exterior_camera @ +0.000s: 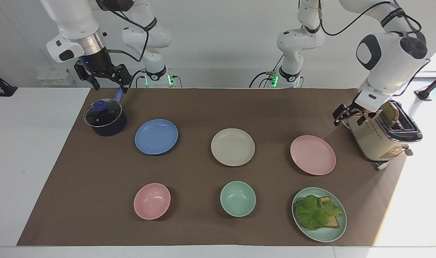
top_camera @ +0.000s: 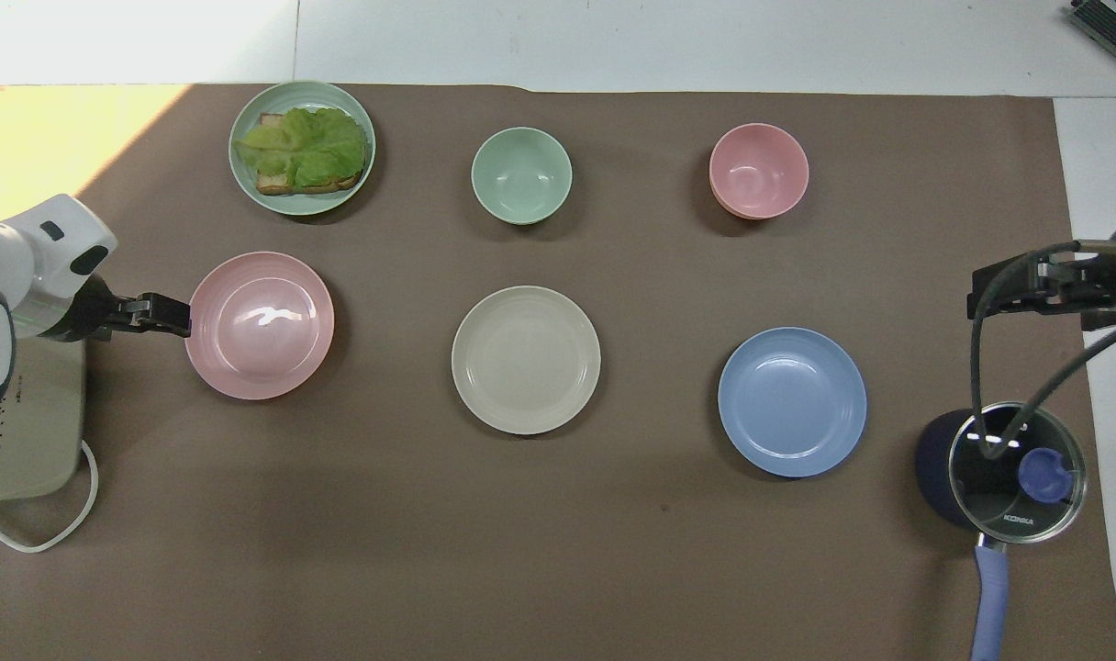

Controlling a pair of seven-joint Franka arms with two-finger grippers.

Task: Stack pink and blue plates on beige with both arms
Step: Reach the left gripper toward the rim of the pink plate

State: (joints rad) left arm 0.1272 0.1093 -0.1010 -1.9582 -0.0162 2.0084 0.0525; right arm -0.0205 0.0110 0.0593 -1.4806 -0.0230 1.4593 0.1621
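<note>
Plates lie in one row across the middle of the surface in the facing view: the blue plate toward the right arm's end, the beige plate at the centre, the pink plate toward the left arm's end, all well apart. Each lies flat with its hollow up; being round, none has a long axis. The left gripper hangs low beside the toaster, over the mat between toaster and pink plate, its fingers spread and holding nothing. The right gripper waits high over the surface's corner near the dark pot, fingers wide and empty. Only this view shows the bread slice standing in the toaster slot and both arms up to their bases. Along the edge farthest from the robots sit a pink bowl, a green bowl and a green plate with lettuce on toast.

From overhead, the left gripper appears right at the pink plate's rim, though touch cannot be judged here. This view shows the even gaps between the beige plate and the blue plate, and the pot's full blue handle pointing toward the robots' edge. The right gripper shows only partly.
</note>
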